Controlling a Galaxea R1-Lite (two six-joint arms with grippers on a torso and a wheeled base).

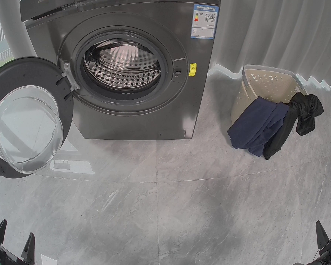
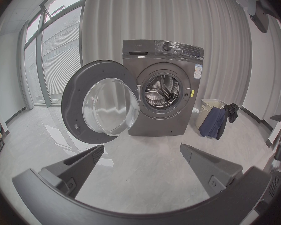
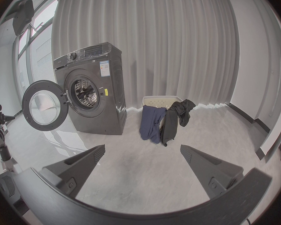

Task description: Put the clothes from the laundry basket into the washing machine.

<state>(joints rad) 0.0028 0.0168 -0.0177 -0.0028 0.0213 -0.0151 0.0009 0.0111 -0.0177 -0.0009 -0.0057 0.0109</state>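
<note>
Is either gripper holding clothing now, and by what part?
Nothing held: left gripper and right gripper are open, empty; blue garment and black garment hang on the laundry basket.

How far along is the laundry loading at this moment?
Done: the washing machine door stands open; the drum looks empty. In hand: nothing; left pincer and right pincer are open, low, far from the laundry basket. Left: the blue garment and black garment draped over its rim both need moving into the drum.
</note>
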